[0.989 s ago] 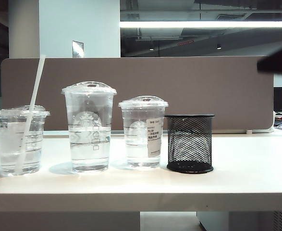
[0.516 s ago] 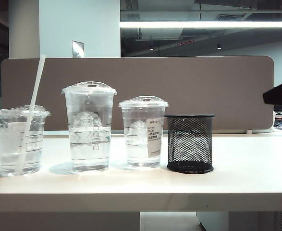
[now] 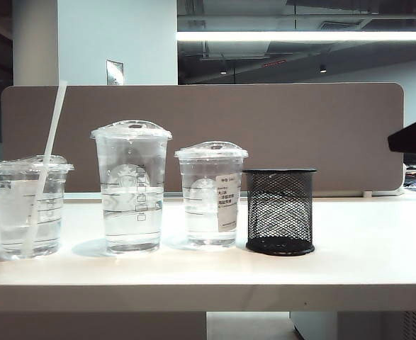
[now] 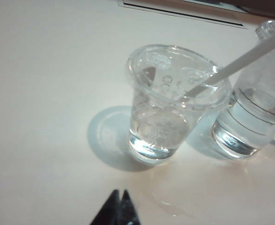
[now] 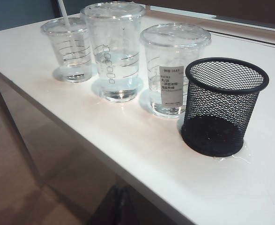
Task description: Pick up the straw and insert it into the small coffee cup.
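The small coffee cup (image 3: 29, 205) stands at the far left of the row, clear, lidded and partly filled with water. The white straw (image 3: 52, 127) leans in it through the lid, its top well above the rim. The left wrist view has the cup (image 4: 170, 93) and straw (image 4: 249, 54) ahead of my left gripper (image 4: 120, 193), which is shut, holds nothing and hangs over bare table, apart from the cup. My right gripper (image 5: 120, 190) is shut and empty, out past the table's front edge above the floor. A dark part of the right arm (image 3: 412, 142) shows at the exterior view's right edge.
To the right of the small cup stand the tallest clear cup (image 3: 131, 188), the medium cup with a white sticker (image 3: 210, 195) and a black mesh pen holder (image 3: 280, 211). All sit on the white table (image 3: 363, 248), backed by a brown partition (image 3: 300, 127).
The dark arm part at the right edge dropped from partition-top height to lower down, then stayed still. Cups, straw and holder have not moved.
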You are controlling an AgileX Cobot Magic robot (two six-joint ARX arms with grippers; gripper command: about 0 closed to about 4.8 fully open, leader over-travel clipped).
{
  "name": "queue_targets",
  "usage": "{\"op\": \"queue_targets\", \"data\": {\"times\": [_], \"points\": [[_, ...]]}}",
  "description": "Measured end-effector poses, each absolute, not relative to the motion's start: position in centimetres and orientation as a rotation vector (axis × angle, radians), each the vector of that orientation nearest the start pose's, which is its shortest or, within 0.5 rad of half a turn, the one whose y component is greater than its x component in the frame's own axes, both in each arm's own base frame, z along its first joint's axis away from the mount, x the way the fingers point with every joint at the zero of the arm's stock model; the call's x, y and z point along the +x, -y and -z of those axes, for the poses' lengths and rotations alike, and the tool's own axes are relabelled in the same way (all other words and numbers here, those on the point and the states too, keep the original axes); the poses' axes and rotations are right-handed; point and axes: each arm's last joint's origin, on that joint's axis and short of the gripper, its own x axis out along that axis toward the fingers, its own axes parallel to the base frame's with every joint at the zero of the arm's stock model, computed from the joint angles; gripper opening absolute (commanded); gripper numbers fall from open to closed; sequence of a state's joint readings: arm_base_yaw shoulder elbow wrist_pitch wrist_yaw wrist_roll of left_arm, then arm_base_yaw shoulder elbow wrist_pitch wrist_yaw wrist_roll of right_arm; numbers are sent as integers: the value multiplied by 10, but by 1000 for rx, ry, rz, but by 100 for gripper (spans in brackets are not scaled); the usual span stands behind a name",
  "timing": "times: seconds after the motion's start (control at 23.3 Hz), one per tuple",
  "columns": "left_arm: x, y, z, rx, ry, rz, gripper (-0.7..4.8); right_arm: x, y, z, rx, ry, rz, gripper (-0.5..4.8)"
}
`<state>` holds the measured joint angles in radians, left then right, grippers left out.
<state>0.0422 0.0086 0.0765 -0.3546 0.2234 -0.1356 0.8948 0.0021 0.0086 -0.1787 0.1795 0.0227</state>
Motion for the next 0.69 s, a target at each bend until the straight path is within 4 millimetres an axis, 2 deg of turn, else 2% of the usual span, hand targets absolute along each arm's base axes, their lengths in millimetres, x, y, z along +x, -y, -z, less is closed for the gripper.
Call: {"op": "queue_targets", "data": {"times": [0.17, 0.43, 0.69], "points": [[89, 3, -155, -172, -298, 160, -5, 72, -63, -149, -58, -162, -595, -1], [89, 3, -155, -172, -297, 160, -5, 91, -28, -149, -13, -166, -177, -1], [89, 3, -155, -173, -298, 160, -5, 95, -13, -148, 71, -185, -174, -1]]}}
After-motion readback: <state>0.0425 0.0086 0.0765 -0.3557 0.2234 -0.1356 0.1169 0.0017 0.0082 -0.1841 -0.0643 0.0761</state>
